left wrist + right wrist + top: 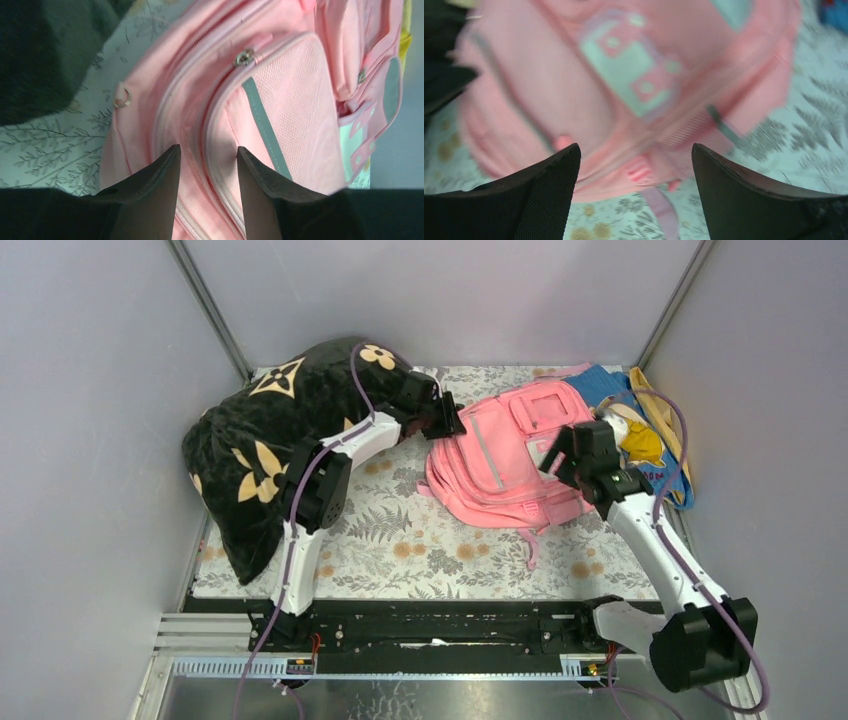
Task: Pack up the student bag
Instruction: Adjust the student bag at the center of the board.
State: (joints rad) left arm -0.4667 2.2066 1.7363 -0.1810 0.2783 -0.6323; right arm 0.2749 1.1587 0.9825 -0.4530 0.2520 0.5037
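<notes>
Student bag (500,452) lies under the narrowly parted left end effector (207,147) and the wide-spread right end effector (635,146).

Black pillow (260,450), blue cloth (600,388) lie on floral tablecloth (420,540).

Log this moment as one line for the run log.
left gripper: open, over student bag zipper | right gripper: open, above bag front | bag: lying front up on floral cloth | black pillow: left of bag
</notes>
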